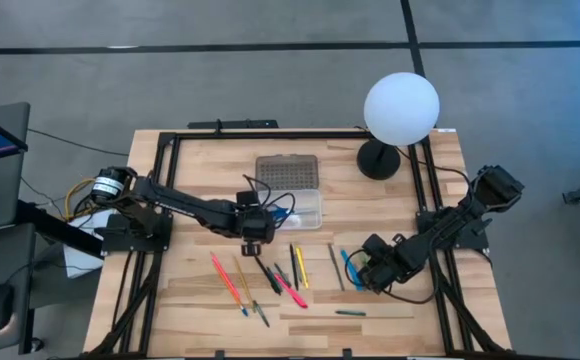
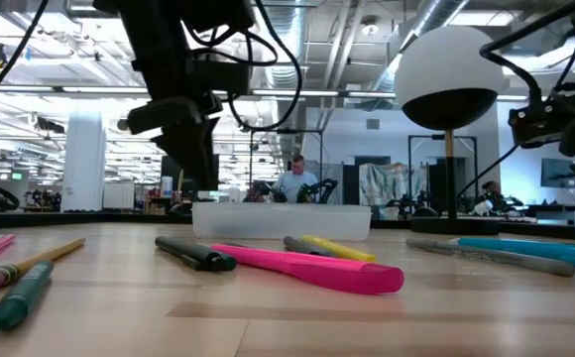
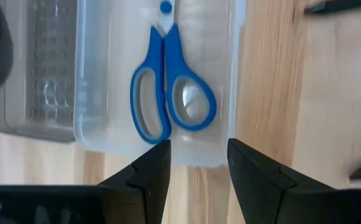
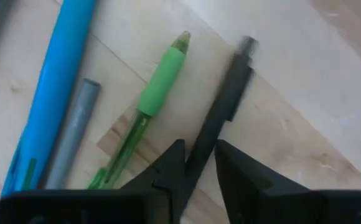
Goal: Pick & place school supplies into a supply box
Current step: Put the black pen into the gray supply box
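The supply box [image 1: 295, 208] lies open at mid-table, its grey dotted lid [image 1: 288, 172] flat on the far side. The blue-handled scissors [image 3: 168, 93] lie in its clear tray [image 3: 93, 124]. My left gripper [image 3: 199, 158] hovers open just near of the tray, touching nothing. Pens and markers are scattered on the near half of the table: a pink marker [image 2: 307, 266], a yellow one [image 1: 300, 265], and a red pencil [image 1: 225, 275]. My right gripper [image 1: 368, 268] is at the right-hand group, among a blue marker [image 4: 56, 81], a grey pen [image 4: 75, 130], a green pencil [image 4: 149, 99] and a black pen [image 4: 227, 93]. My right gripper is closing its two fingers around the black pen, at a point on the barrel [image 4: 200, 149] back from its far tip [image 4: 249, 42]. The pen runs forward out of the fingers.
A lamp with a white globe [image 1: 401, 105] and black base [image 1: 378, 160] stands at the far right corner. Black frame rails [image 1: 170, 160] run along the table's left, right and far edges. People sit in the room beyond [image 2: 292, 178].
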